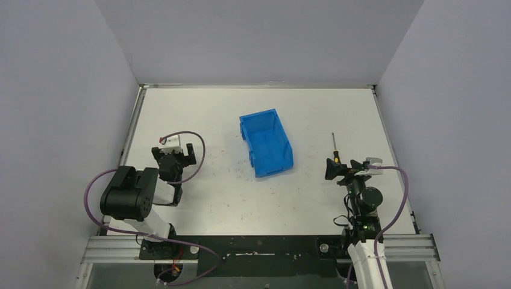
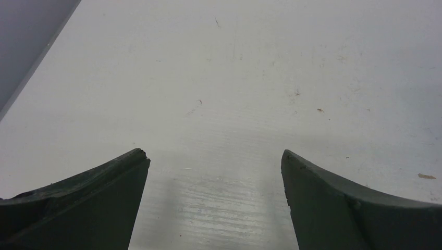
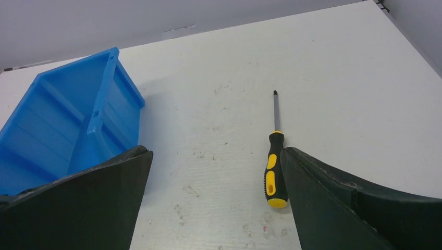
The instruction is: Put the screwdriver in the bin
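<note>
Closest to the lens, right fingers (image 3: 354, 213): spread wide, empty, hovering over the table (image 3: 333, 78). Just beyond them, screwdriver (image 3: 273, 156), flat on the table at the right side, black-and-yellow handle near, thin shaft pointing far. Off-centre in the gap, with the handle close beside one finger. To its left and well apart, bin (image 3: 102, 94): blue, open top up, nothing visible inside. Over at the left, left fingers (image 2: 94, 203), equally wide, empty, only bare table beneath.

Step in hand, by the look of it: lining up for the pick. Slide sideways to bring the handle mid-gap. Drop straight down, stopping short of scraping the table. Close across the fat part of the handle for grip, never on the thin shaft. Lift level, carry left, clear the thick rim before lowering. Let go low inside to avoid a bounce.
</note>
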`<state>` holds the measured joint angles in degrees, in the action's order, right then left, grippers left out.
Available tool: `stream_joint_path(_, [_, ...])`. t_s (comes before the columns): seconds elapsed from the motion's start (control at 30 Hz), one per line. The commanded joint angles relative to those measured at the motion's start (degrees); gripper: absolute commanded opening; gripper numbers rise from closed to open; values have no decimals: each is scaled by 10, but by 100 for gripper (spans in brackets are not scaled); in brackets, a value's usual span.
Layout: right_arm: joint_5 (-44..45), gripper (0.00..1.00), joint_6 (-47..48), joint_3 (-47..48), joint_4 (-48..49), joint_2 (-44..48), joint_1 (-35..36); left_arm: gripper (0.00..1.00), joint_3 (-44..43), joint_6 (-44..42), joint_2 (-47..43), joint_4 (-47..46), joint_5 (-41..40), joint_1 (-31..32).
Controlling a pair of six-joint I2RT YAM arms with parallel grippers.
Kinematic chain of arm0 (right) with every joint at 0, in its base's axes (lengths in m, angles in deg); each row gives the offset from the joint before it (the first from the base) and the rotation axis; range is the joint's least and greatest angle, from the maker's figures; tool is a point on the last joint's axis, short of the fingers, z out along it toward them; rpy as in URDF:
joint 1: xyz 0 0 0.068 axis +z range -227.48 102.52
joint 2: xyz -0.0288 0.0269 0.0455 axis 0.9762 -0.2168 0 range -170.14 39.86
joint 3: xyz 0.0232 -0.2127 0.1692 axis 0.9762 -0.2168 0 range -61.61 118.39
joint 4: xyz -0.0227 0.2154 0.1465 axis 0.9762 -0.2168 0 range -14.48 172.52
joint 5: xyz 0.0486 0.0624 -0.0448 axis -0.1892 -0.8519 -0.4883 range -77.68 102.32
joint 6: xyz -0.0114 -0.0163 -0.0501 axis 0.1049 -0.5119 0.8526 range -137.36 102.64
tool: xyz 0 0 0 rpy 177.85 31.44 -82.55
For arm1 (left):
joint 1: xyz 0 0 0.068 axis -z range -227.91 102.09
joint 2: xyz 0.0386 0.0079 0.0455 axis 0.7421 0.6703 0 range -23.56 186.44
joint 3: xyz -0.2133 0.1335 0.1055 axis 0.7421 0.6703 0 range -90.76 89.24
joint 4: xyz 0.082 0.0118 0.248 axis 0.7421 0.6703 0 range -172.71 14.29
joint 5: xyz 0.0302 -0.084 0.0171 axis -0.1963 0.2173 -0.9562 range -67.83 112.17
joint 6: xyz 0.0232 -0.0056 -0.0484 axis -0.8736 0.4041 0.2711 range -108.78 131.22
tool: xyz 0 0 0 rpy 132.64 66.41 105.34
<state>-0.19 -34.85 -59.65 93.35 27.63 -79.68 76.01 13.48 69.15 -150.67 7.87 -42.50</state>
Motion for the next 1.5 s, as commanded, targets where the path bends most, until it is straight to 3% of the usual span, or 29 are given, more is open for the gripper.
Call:
stream_joint_path(0.0, [-10, 100, -4, 24, 71, -14, 0, 97, -11, -5, -3, -18, 4, -3])
stream_joint_path(0.13, [21, 100, -27, 93, 55, -74, 0, 97, -11, -4, -4, -18, 4, -3])
stream_joint_path(0.27, [42, 100, -25, 227, -31, -194, -1, 97, -11, -5, -4, -18, 4, -3])
stream_joint_path(0.47, [137, 100, -15, 497, -293, -450, 0, 97, -11, -5, -3, -19, 4, -3])
stream_joint_path(0.57, [164, 100, -11, 575, -391, -559, 0, 97, -11, -5, -3, -18, 4, -3])
stream_joint_path(0.8, [131, 100, 26, 615, -425, -731, -1, 97, -11, -5, -4, -19, 4, -3])
stream_joint_path(1.0, [109, 97, 31, 575, -395, -814, 2, 97, -11, -5, -3, -18, 4, -3])
stream_joint_path(1.07, [122, 90, 33, 565, -390, -832, 6, 97, -11, -5, -4, -19, 4, -3])
stream_joint_path(1.13, [123, 76, 34, 557, -385, -846, 9, 97, -11, -5, -4, -19, 4, -3])
stream_joint_path(1.27, [143, 42, 38, 550, -380, -862, 14, 97, -11, -4, -4, -18, 4, -3])
stream_joint_path(1.37, [153, 5, 45, 561, -393, -861, 18, 97, -11, -5, -3, -18, 4, -3])
stream_joint_path(1.4, [160, 0, 47, 565, -400, -857, 18, 97, -11, -5, -3, -19, 3, -3])
stream_joint_path(1.47, [173, 0, 49, 580, -417, -844, 37, 97, -11, -5, -4, -18, 4, -3])
